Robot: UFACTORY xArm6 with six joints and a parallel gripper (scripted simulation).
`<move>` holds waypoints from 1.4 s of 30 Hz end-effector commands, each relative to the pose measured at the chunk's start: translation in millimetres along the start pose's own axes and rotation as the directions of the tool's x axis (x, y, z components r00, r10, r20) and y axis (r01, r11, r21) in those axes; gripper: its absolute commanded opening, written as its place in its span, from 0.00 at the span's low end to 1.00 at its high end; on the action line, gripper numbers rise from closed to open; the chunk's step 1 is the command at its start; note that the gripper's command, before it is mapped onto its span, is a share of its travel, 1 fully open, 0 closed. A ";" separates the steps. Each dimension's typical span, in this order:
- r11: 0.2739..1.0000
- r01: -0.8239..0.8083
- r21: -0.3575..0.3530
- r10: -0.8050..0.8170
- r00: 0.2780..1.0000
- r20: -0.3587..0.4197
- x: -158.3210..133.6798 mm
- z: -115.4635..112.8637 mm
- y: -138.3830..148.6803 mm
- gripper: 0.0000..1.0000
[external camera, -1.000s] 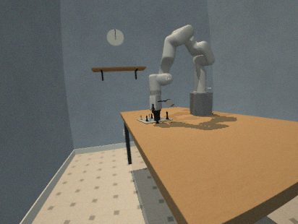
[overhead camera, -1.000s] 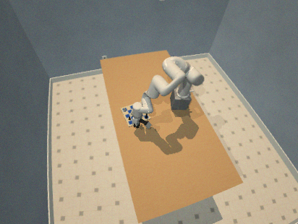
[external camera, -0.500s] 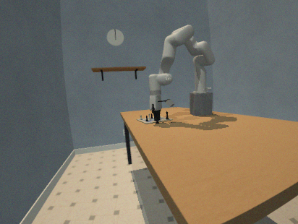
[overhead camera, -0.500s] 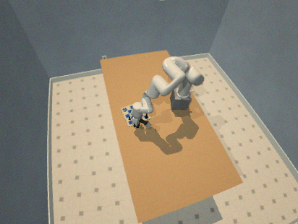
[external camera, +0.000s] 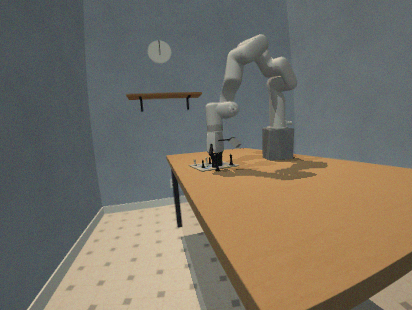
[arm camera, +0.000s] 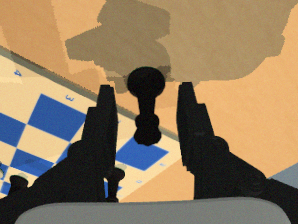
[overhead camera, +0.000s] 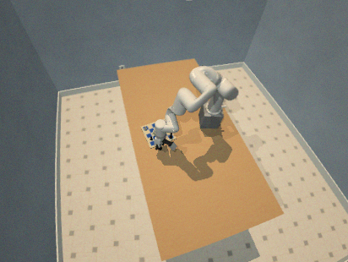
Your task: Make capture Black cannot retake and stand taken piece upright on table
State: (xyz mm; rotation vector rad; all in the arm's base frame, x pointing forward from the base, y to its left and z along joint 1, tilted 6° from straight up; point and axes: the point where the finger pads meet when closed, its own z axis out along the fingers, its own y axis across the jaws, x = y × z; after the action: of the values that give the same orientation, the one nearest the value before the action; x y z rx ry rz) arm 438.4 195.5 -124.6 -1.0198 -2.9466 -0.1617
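A black queen [arm camera: 147, 106] stands upright on the wooden table, close by the edge of the small blue-and-cream chessboard [arm camera: 53, 129]. My gripper [arm camera: 146, 101] is lowered around the queen with its fingers open. In the wrist view there is a gap between the queen and each finger. In the top view the gripper [overhead camera: 160, 144] is at the board's near edge [overhead camera: 156, 134]. In the exterior view the gripper [external camera: 215, 161] stands over the queen [external camera: 217, 168]. Other black pieces [external camera: 202, 163] stand on the board, and the arm hides part of it.
The arm's grey base block [external camera: 278, 143] stands on the table beyond the board. The table's left edge [external camera: 180, 180] runs close to the board. A wall shelf [external camera: 164, 95] and a clock [external camera: 159, 51] are on the far wall.
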 end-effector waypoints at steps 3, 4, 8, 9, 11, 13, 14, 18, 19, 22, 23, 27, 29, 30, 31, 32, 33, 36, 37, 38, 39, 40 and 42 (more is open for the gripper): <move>1.000 0.000 -0.003 0.000 1.000 0.002 -0.8 -1.2 1.5 0.42; 1.000 0.000 -0.003 0.000 1.000 0.002 -0.8 -1.3 1.5 0.42; 1.000 0.000 -0.003 0.000 1.000 0.002 -0.8 -4.3 1.5 0.42; 1.000 0.000 -0.003 0.000 1.000 0.002 -0.8 -6.3 1.5 0.42; 1.000 0.000 -0.003 0.000 1.000 0.002 -0.8 -8.8 1.5 0.42; 1.000 0.000 -0.003 0.000 1.000 0.002 -0.8 -11.9 1.5 0.42; 1.000 0.000 -0.003 0.000 1.000 0.002 -0.8 -15.5 1.4 0.42; 1.000 0.000 -0.003 0.000 1.000 0.002 -0.7 -34.4 1.4 0.42; 1.000 0.000 -0.003 0.000 1.000 0.002 -0.7 -39.8 1.4 0.42; 1.000 0.000 -0.003 0.000 1.000 0.002 -0.7 -56.5 1.3 0.42; 1.000 0.000 -0.003 0.000 1.000 0.002 -0.7 -61.9 1.3 0.42; 1.000 0.000 -0.003 0.000 1.000 0.002 -0.6 -79.9 1.2 0.42; 1.000 0.000 -0.003 0.000 1.000 0.002 -0.6 -79.9 1.2 0.42; 1.000 0.000 -0.003 0.000 1.000 0.002 -0.6 -83.1 1.2 0.42; 1.000 0.000 -0.003 0.000 1.000 0.002 -0.6 -85.8 1.2 0.42; 1.000 0.000 -0.003 0.000 1.000 0.002 -0.6 -87.9 1.2 0.42; 1.000 0.000 -0.003 0.000 1.000 0.002 -0.6 -89.4 1.2 0.42; 1.000 0.000 -0.003 0.000 1.000 0.002 -0.6 -91.2 1.2 0.42; 1.000 0.000 -0.003 0.000 1.000 0.002 -0.6 -91.2 1.2 0.42; 1.000 0.000 -0.003 0.000 1.000 0.002 -0.6 -91.2 1.2 1.00; 1.000 0.000 -0.003 0.000 1.000 0.002 -0.6 -91.2 1.2 1.00; 1.000 0.000 -0.003 0.000 1.000 0.002 -0.6 -91.2 1.2 1.00; 1.000 0.000 -0.003 0.000 1.000 0.002 -0.6 -91.2 1.2 1.00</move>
State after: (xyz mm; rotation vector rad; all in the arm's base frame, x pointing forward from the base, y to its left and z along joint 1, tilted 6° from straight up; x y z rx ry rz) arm 436.6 186.1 -35.9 -1.0197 -2.9461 -0.1612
